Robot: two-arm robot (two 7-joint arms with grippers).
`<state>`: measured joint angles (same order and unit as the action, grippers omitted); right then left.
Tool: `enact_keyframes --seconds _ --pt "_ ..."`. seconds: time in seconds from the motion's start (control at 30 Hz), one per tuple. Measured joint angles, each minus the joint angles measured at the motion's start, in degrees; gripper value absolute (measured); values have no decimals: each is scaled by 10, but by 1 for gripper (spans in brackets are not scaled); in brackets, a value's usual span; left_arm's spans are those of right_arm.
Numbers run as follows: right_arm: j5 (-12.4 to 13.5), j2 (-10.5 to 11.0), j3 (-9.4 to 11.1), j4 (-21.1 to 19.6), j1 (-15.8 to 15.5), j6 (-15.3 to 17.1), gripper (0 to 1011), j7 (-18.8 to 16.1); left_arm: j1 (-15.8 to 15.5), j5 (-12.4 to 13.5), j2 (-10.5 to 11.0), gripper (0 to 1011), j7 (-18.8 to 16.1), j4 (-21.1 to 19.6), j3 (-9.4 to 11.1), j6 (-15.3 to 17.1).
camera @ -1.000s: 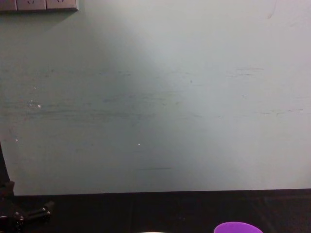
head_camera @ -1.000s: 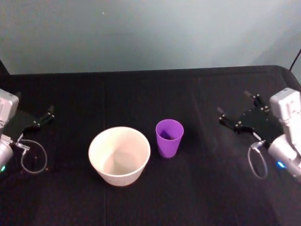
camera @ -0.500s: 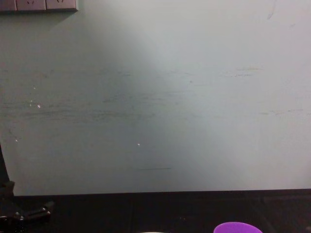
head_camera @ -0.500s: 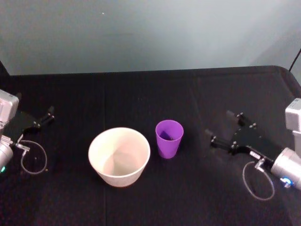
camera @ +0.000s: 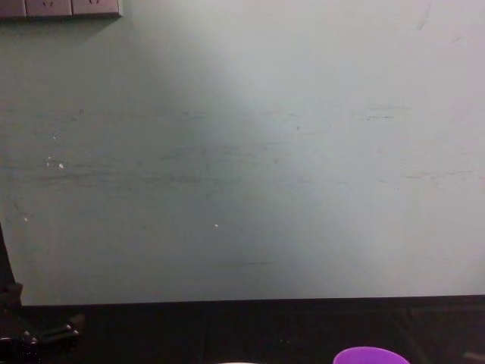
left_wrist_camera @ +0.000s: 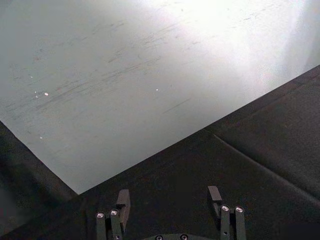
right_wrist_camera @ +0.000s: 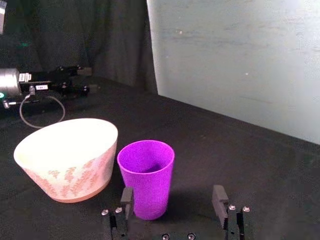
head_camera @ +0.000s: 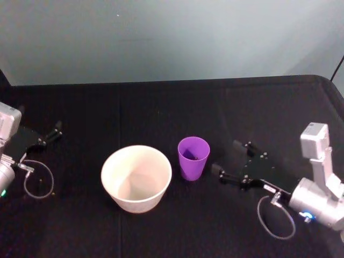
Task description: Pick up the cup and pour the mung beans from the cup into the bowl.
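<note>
Purple cup (head_camera: pixel 193 157) mid-frame is looking light, slick; you are wanting a mid-wall grip with the spread right tool (head_camera: pixel 226 157); left tool (head_camera: pixel 49 135) idling spread, far left

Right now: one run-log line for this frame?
phase: pre-grasp | right claw: open, right of cup, apart | left claw: open, parked far left | cup: upright beside bowl

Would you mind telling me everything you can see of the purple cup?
The cup is a smooth, bright purple tumbler, plastic by its look, with no handle and walls tapering to a narrower base. It stands upright, mouth up, on the black table, just right of the bowl with a narrow gap between. A dark patch shows low inside; what it is cannot be told. Nothing grips it: the open right gripper points at it from the right, apart from it.
</note>
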<state>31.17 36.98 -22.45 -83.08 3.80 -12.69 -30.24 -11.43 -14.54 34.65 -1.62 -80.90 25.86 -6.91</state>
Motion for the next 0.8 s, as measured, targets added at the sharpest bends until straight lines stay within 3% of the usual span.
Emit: enact_keyframes --seconds 0.5,0.8 --pt "-50 -60 -19 53 36 -29 1002 -15 0 0 0 1011 0 0 0 0" --pt "-64 -90 -26 76 56 -22 1003 -31 0 0 0 1011 0 0 0 0"
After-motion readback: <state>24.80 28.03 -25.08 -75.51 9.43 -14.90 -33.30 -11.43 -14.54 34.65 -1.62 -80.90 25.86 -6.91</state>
